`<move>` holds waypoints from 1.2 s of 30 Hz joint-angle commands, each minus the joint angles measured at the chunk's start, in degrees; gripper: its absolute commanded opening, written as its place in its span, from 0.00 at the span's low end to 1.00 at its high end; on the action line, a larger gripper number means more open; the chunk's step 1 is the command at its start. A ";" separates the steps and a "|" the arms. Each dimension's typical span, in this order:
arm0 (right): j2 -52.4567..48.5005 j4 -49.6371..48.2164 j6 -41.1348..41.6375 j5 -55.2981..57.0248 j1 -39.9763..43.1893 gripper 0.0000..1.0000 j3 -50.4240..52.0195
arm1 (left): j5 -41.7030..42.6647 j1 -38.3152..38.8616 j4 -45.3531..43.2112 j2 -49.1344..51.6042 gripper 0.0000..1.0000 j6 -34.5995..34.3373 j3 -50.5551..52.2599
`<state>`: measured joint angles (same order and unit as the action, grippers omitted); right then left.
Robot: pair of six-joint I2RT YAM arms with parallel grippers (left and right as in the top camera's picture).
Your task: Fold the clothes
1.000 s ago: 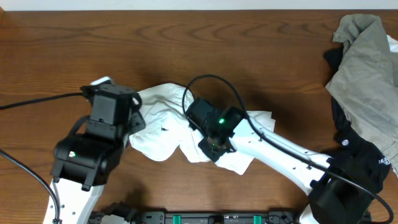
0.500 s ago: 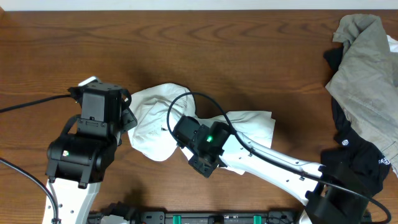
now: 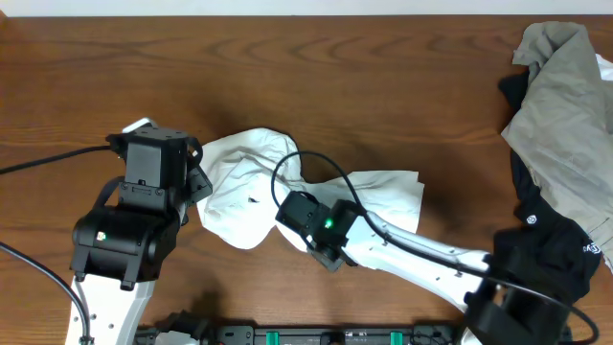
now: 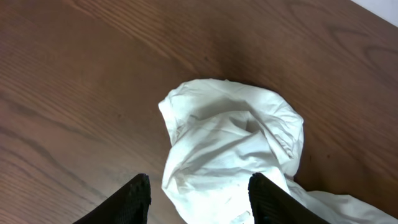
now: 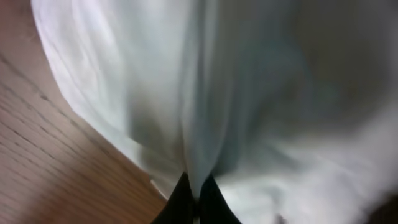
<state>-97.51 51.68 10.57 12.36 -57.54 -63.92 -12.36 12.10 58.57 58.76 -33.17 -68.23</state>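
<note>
The clothes point(image 3: 244, 182), a crumpled white T-shirt, lie in a heap at the table's middle, and no print shows. My left gripper point(image 3: 198, 180) hovers at the heap's left edge. In the left wrist view it point(image 4: 199, 190) stands open, its black fingertips point(image 4: 138, 193) astride the bunched cloth point(image 4: 230, 137) without touching it. My right gripper point(image 3: 292, 209) reaches in from the front right and sits low on the shirt's front middle. The right wrist view shows it point(image 5: 194, 191) shut on a raised fold of the white cloth point(image 5: 249, 93).
A grey-olive garment point(image 3: 565, 105) and a black garment point(image 3: 556, 240) are piled at the table's right edge. A black cable point(image 3: 57, 158) runs in from the left to the left arm. Bare wooden tabletop point(image 3: 316, 67) stretches behind the shirt.
My right gripper has come down and slightly nearer the front edge on the shirt and closed on a fold of it. The left arm shifted slightly left early on, then held still, still open.
</note>
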 commanded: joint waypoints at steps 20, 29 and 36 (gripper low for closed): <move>0.76 15.65 -22.64 -8.74 38.53 0.01 -23.61 | -0.13 -0.31 0.72 -0.04 0.53 -0.07 -1.09; -7.58 15.23 -14.67 -9.68 48.06 0.34 -23.61 | -0.13 -0.31 0.76 -0.04 0.54 -0.07 -1.09; -1.73 20.28 -15.47 -16.06 47.12 0.41 -23.61 | -0.13 -0.31 0.76 -0.02 0.54 -0.07 -1.09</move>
<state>-103.55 70.61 -4.08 1.69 -9.67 -87.42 -12.36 12.10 59.05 58.76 -33.17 -68.23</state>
